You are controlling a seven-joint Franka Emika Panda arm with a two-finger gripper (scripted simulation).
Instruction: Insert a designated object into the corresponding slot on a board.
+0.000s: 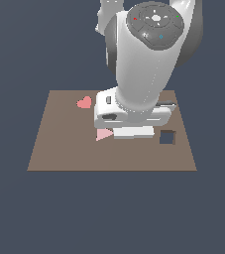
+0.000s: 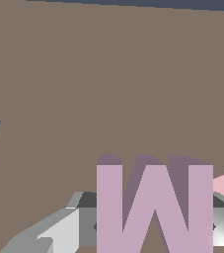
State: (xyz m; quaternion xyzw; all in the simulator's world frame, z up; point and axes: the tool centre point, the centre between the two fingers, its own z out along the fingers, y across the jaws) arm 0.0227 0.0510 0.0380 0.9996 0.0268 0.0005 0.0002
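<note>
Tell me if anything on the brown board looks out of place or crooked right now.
Nothing stands out. The lavender M block sits straight between the gripper's fingers, beside the pink triangle. The red heart and the square hole lie flat on the board. The arm hides the board's middle.

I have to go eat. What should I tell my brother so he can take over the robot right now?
Pincer: down low over the board, its fingers pressed against both sides of the purple M, so it looks shut on it.
Things: the M is right beside the pink triangle. The arm hides it in the exterior view. The M-shaped slot shows in neither view.
Done: the M seems gripped. I cannot tell if it is lifted.
Left: lift it, find the slot, line it up and drop it in. Do not use the square hole.
</note>
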